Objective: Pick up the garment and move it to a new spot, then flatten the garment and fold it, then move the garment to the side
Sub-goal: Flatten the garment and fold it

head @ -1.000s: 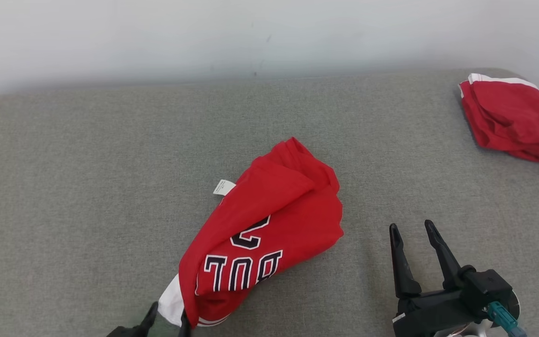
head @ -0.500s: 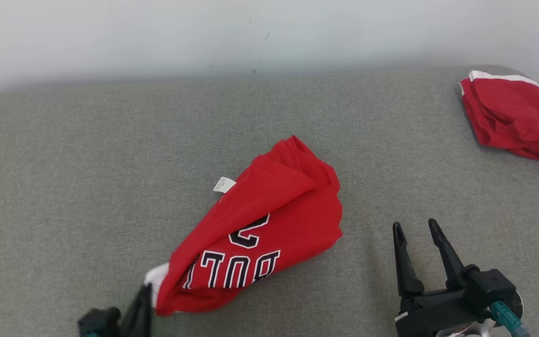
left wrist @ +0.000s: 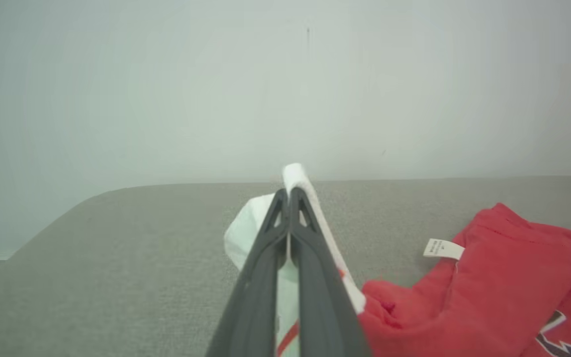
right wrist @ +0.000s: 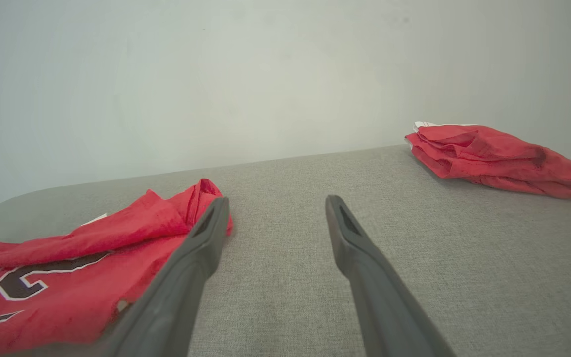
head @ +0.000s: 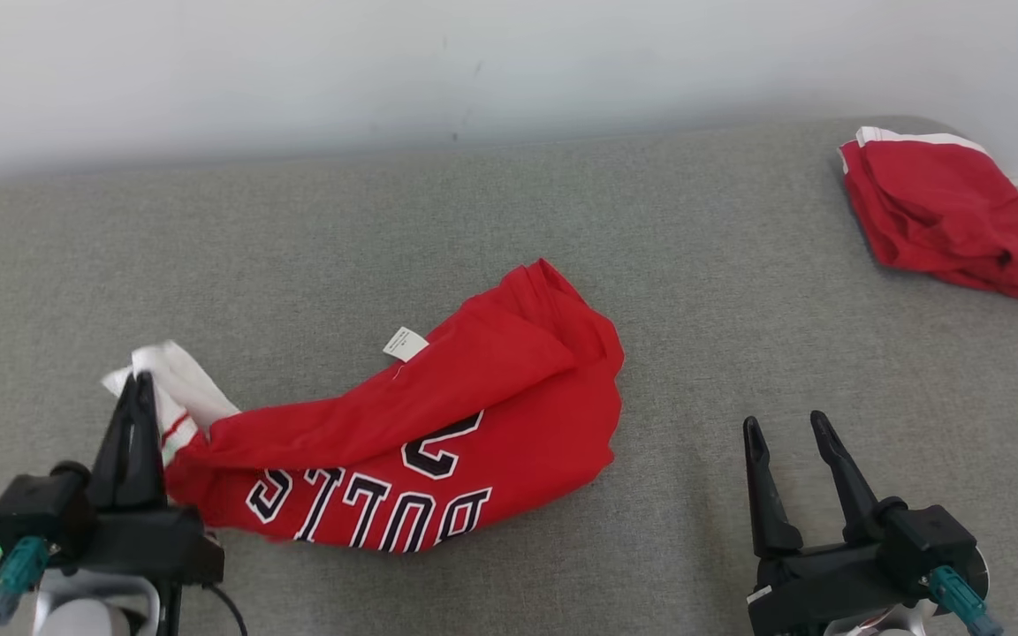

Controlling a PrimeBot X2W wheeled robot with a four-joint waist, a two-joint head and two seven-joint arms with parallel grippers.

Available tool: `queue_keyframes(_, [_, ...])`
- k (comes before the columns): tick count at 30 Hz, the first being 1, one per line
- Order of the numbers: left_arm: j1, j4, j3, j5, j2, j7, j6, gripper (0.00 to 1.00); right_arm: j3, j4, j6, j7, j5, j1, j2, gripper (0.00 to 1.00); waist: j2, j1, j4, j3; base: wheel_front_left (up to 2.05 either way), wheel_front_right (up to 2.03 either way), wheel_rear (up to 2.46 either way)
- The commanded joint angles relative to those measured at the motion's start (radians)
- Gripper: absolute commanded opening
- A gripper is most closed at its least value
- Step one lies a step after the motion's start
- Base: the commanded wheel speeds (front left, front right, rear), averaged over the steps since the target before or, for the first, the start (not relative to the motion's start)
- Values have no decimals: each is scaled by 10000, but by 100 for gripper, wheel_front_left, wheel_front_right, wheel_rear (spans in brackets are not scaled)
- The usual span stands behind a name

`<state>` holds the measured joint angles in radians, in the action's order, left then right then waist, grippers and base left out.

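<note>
The garment (head: 465,415) is a red jersey with black-and-white lettering and a white hem, lying crumpled and stretched leftward on the grey cushion (head: 509,221). My left gripper (head: 136,382) is shut on its white hem at the left end; in the left wrist view the closed fingers (left wrist: 265,277) pinch the white cloth, with the garment (left wrist: 488,277) trailing to the right. My right gripper (head: 783,426) stands open over bare cushion to the right of the jersey, holding nothing. In the right wrist view that gripper (right wrist: 275,203) has the garment (right wrist: 67,258) at its left.
A second red garment (head: 942,212), folded with a white edge, lies at the cushion's far right corner, also in the right wrist view (right wrist: 498,158). A pale wall (head: 474,62) runs behind the cushion. A white label (head: 404,343) sticks out of the jersey's upper edge.
My left gripper closed on the white hem and pulled it left and away from me, stretching the jersey out sideways. The head camera shifted slightly. The right gripper stayed put.
</note>
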<state>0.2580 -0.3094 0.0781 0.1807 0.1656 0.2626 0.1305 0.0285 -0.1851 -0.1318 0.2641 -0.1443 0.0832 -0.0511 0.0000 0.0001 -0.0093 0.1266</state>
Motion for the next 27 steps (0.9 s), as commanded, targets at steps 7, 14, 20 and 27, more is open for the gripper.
queue_keyframes(7, [-132, 933, 361, -418, -280, 32, -31, 0, -17, -18, 25, -1, -110, -73, 19, 100, 0, -1, -9, -122, 0, 0, 0])
queue_keyframes(14, [-1583, 1207, 508, -314, -880, 32, -57, 0, -56, -20, 25, -1, -146, -213, 17, 100, 0, -1, 119, -185, 0, 0, 0])
queue_keyframes(20, [-2797, 1002, 542, 382, -1139, 32, -292, 0, -53, -49, 25, -1, -120, -172, 14, 100, 0, -1, 304, -191, 0, 0, 0])
queue_keyframes(27, [-3607, 387, -663, 2095, -1151, 31, -715, 0, -48, -71, 25, -1, -98, -253, 16, 100, 0, -1, 598, -177, 0, 0, 0])
